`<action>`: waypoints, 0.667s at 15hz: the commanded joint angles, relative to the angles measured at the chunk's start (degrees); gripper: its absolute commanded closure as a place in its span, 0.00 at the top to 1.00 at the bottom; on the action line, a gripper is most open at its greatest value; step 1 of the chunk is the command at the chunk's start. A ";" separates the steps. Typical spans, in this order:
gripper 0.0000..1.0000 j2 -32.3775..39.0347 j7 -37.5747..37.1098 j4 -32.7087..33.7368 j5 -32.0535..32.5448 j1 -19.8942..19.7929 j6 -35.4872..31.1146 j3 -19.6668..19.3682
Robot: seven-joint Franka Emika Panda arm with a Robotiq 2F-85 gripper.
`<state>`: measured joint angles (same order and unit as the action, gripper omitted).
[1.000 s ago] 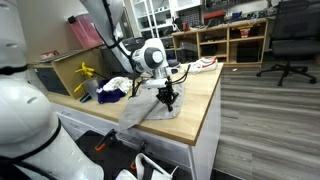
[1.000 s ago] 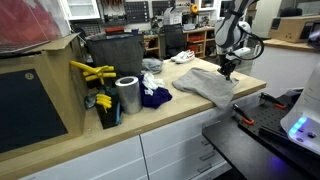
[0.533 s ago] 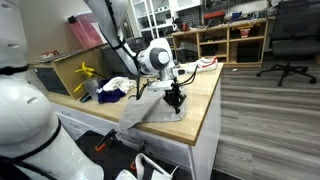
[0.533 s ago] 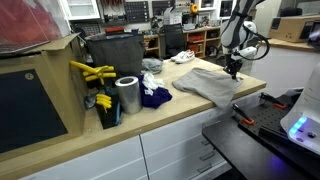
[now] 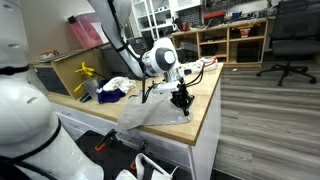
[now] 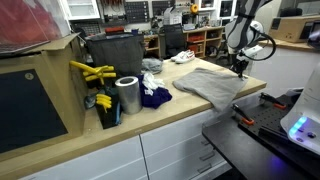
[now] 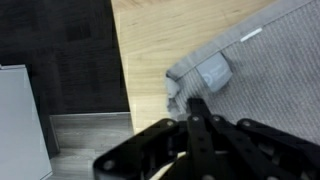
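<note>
The claw [image 7: 193,106] pinches the grey cloth [image 6: 206,86] at its corner, cloth stretched lengthwise along the counter [image 6: 170,114].

White rounded arm [image 5: 158,60], black joint bands; black tool [image 7: 196,110]; dark cable [image 5: 197,68] looped.

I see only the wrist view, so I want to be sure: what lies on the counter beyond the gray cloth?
Observer: A dark blue cloth lies beside the gray cloth, at the side far from the gripper.
Operator: Does something tall stand there?
Observer: Yes, a metal can stands upright next to the dark blue cloth.
Operator: And behind them?
Observer: A white cloth lies by a black bin.
</note>
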<state>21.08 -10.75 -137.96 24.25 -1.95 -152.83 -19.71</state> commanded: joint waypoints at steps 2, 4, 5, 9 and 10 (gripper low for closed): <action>0.00 -2.90 -2.71 -1.48 2.72 1.62 -2.29 -0.91; 0.00 -4.77 -2.78 -2.03 2.64 2.46 -2.62 0.00; 0.00 -5.70 -2.58 -2.14 2.10 2.83 -2.58 0.78; 0.00 -8.03 -2.10 -1.58 -1.06 3.78 -2.05 5.76; 0.00 -8.04 -2.04 -1.16 -2.12 3.98 -1.92 7.14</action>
<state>15.70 -11.70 -137.97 24.23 1.30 -154.85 -15.35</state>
